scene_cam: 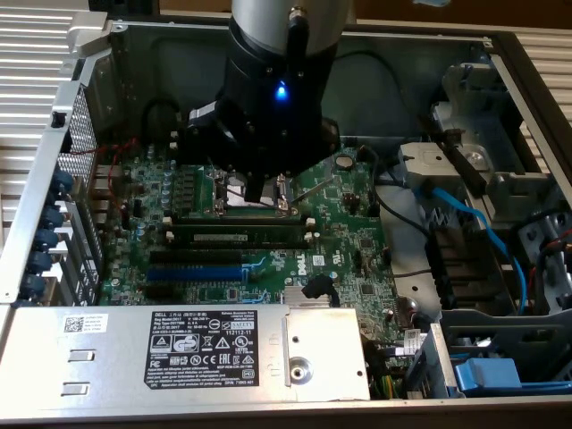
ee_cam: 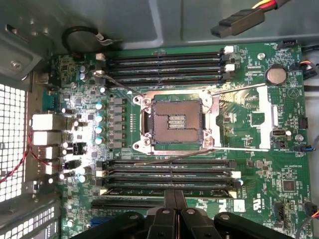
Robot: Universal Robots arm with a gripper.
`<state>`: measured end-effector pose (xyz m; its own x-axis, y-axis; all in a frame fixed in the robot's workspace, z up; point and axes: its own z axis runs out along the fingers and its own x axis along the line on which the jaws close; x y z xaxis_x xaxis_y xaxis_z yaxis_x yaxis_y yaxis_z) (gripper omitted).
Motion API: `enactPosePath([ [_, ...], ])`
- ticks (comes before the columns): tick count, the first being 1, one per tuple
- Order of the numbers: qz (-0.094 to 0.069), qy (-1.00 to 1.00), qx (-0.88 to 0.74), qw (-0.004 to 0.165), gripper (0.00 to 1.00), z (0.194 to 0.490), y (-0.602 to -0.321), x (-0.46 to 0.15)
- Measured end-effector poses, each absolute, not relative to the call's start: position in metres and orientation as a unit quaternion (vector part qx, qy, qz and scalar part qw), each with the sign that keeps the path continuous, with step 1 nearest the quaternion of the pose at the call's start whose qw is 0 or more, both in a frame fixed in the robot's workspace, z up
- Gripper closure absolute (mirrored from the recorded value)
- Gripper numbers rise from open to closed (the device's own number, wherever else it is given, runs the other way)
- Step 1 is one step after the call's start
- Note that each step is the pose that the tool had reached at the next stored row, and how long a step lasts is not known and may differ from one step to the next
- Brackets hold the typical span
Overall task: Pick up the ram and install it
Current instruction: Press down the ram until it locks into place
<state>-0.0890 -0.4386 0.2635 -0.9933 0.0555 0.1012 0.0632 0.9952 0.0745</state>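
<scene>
Green motherboard [scene_cam: 268, 241] is lying flat inside an open desktop computer case [scene_cam: 402, 54], with the robot arm's black gripper [scene_cam: 268, 192] hanging over the bare CPU socket [scene_cam: 255, 192]. The ram [scene_cam: 239, 238], a long thin green stick with a pale label strip, is sitting in one of the black memory slots [scene_cam: 237, 257] just toward the camera from the gripper in the exterior view, apart from the fingertips and parallel to the blue expansion slot [scene_cam: 195, 273] nearer the camera. In the wrist view the ram [ee_cam: 169, 191] is lying along the slot nearest the gripper [ee_cam: 172, 199], with the square socket [ee_cam: 174, 119] and a second bank of empty memory slots [ee_cam: 164, 67] farther off. White "DELL" lettering is showing on the board [scene_cam: 307, 262], and "DELL" is heading the black label [scene_cam: 204, 344] on the silver power supply [scene_cam: 179, 357] at the near edge of the case; the smaller print on that label is too fine to read. A blue cable [scene_cam: 483, 237] is looping across the case at the exterior view's right. The two black fingers [ee_cam: 164, 219] are pressing together, clenched with no gap and nothing gripped between them, their tips hanging well above the board by the CPU socket without visibly touching it.
</scene>
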Motion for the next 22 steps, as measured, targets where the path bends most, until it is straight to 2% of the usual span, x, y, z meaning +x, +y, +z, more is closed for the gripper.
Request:
enactPosePath([
  [22,-0.047,-0.978,-0.198,0.042,0.90,0.2620,-0.4387,-0.0890],
])
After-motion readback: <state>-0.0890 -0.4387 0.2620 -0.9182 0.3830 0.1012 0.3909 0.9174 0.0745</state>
